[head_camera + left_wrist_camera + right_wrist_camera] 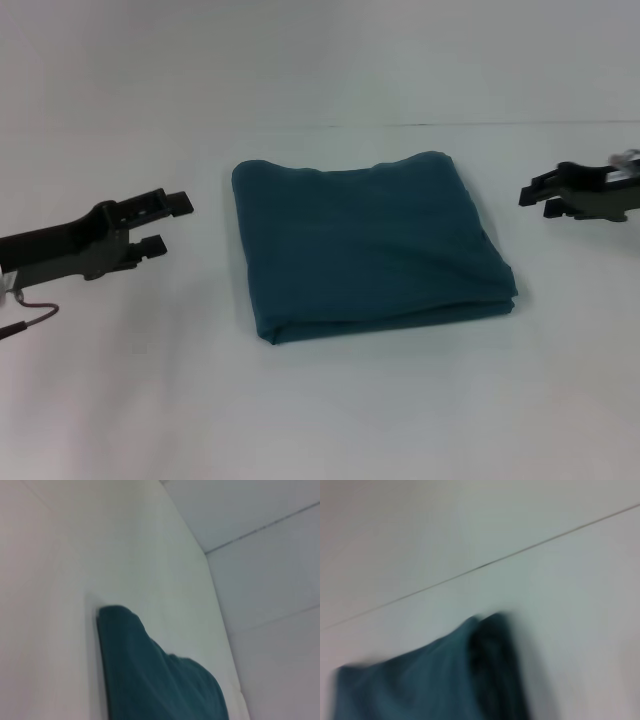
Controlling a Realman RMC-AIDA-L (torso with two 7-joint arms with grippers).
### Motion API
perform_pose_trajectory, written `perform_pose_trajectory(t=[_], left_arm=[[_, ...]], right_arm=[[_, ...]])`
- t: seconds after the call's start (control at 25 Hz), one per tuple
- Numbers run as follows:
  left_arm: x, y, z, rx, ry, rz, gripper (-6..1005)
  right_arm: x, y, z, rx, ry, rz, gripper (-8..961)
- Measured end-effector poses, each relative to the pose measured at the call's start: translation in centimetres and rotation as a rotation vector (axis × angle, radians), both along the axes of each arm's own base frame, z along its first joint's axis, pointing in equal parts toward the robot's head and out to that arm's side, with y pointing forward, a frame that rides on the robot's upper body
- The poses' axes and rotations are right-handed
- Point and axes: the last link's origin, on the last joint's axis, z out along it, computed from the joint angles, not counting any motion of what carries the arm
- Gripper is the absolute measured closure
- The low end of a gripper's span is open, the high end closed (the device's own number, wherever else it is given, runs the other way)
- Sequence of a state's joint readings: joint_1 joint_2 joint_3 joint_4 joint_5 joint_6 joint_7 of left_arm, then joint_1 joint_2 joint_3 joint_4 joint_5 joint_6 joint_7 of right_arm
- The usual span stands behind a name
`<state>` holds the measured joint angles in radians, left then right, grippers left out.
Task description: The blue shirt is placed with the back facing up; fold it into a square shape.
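The blue shirt (365, 245) lies folded into a thick, roughly square bundle in the middle of the white table, plain teal cloth facing up, with stacked layers showing along its near edge. My left gripper (170, 223) hovers to the left of it, open and holding nothing, a clear gap away from the cloth. My right gripper (538, 199) is off to the right of the shirt, also open and empty. The left wrist view shows one corner of the shirt (150, 675), and the right wrist view shows a layered corner of the shirt (445, 680).
The white table (320, 400) spreads all around the shirt. Its far edge meets a pale wall (320, 60). A thin cable loop (30, 315) hangs below my left arm.
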<state>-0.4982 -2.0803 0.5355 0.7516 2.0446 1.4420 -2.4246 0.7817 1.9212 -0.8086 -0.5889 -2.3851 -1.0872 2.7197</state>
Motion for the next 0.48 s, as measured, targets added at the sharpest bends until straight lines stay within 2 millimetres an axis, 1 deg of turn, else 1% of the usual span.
perform_pose_trajectory(t=[0.16, 0.2, 0.24, 0.28, 0.32, 0.48], left_arm=[[0.4, -0.6, -0.2, -0.062, -0.017, -0.013, 50], [0.4, -0.8, -0.4, -0.088, -0.017, -0.006, 50], [0.5, -1.1, -1.0, -0.150, -0.008, 0.019, 50], [0.6, -1.3, -1.4, -0.184, -0.005, 0.031, 50], [0.6, -1.3, -1.4, -0.184, -0.005, 0.031, 50], [1.1, -1.8, -3.2, -0.250, -0.017, 0.060, 50]], right_arm=[[-0.4, -2.7, 2.3, -0.068, 0.204, 0.093, 543], [-0.5, -3.1, 2.8, -0.074, 0.242, 0.110, 539], [-0.5, -3.7, 3.4, -0.081, 0.283, 0.129, 534], [-0.4, -4.0, 3.8, -0.078, 0.308, 0.135, 530], [-0.4, -4.4, 4.3, -0.074, 0.329, 0.142, 512], [-0.4, -4.9, 5.6, -0.039, 0.386, 0.183, 440]])
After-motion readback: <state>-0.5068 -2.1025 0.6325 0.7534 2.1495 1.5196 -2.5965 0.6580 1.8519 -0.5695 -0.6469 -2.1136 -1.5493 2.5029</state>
